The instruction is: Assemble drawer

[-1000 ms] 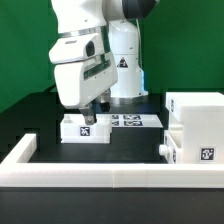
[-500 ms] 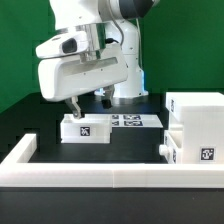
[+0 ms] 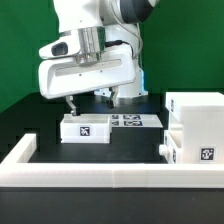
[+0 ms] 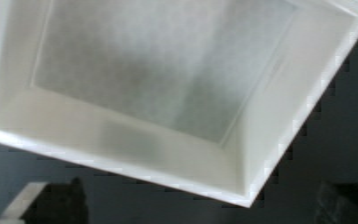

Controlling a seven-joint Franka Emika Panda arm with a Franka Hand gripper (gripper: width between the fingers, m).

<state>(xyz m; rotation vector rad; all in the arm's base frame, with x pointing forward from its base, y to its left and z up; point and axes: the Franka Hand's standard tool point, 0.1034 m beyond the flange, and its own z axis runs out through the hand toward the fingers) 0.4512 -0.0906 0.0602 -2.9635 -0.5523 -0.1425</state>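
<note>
The step in hand looks like the pick-up of the small white open-topped drawer box (image 3: pixel 86 128), which sits on the black table (image 3: pixel 35 128) towards the exterior view's left. It touches, or nearly touches, the thin white marker board (image 3: pixel 130 120) behind it, and stands well apart from the large white box-shaped drawer housing (image 3: pixel 196 120) on the exterior view's right. The two-finger gripper (image 3: pixel 87 101) hangs just past this box's edge and clear of it. Its jaws are spread wide and hold nothing, and one dark finger (image 3: pixel 70 103) shows over the box's end in the exterior view. In the wrist view the box fills most of the picture, hollow side up and turned at an angle to the frame. The fingertips are only dim dark shapes at the edge, so how well they line up with a wall is hard to judge. The next move probably calls for a move sideways and down so that the jaws straddle one thin wall, then a firm closing before the box is lifted and carried towards the housing's open front.
</note>
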